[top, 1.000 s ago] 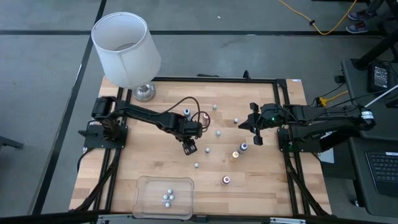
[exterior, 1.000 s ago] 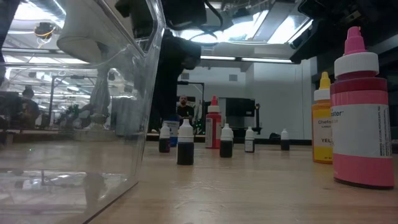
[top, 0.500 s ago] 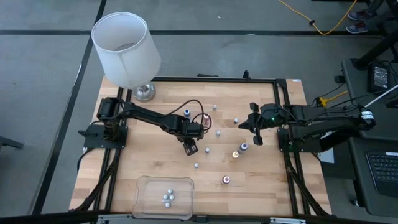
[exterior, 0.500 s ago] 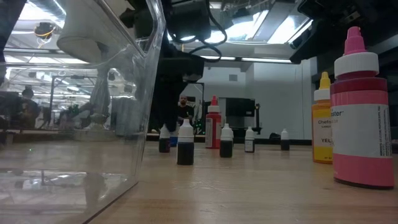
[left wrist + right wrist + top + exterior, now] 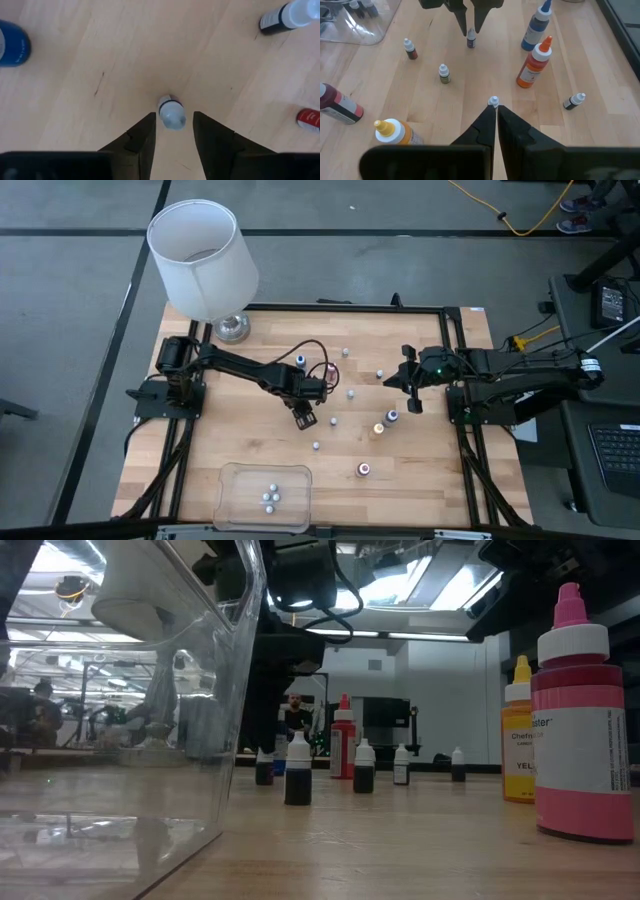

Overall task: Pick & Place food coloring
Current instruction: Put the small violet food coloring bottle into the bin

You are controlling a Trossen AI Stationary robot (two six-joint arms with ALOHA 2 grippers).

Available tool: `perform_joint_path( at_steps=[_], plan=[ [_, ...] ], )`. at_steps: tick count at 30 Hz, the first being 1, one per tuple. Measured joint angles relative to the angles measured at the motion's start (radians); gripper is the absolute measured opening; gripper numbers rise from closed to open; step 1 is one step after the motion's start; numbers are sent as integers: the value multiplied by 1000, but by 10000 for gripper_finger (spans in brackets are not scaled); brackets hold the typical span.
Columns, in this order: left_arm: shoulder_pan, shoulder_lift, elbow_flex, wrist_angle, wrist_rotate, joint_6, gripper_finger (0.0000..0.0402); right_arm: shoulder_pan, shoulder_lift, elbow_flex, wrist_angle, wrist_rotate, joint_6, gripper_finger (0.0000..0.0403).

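Robotics lab: framed wooden bench (image 5: 240, 450), open ceiling-lit hall behind.

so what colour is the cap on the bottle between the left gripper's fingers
Pale grey-white cap, clearest in the left wrist view.

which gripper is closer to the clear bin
Left. The left gripper hangs over mid-table, up from the clear bin; the right gripper is farther off toward the right side.

Small bottles (image 5: 351, 393) scattered mid-table (image 5: 220, 430), lamp (image 5: 205, 265) at far-left corner, clear bin (image 5: 232, 480) at near edge holding several bottles (image 5: 269, 497).
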Motion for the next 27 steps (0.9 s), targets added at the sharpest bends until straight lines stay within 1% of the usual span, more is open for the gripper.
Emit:
perform_joint_path(
  at_steps=[12, 15, 22, 27],
  plan=[
    [0, 0, 0, 3, -6, 6, 127, 0, 0, 0, 0, 0, 0, 23],
    [2, 0, 0, 3, -6, 12, 113, 0, 0, 0, 0, 0, 0, 23],
    [8, 0, 0, 4, 15, 15, 63, 0, 0, 0, 0, 0, 0, 23],
    [7, 8, 3, 10, 22, 14, 48, 0, 0, 0, 0, 0, 0, 23]
  ],
)
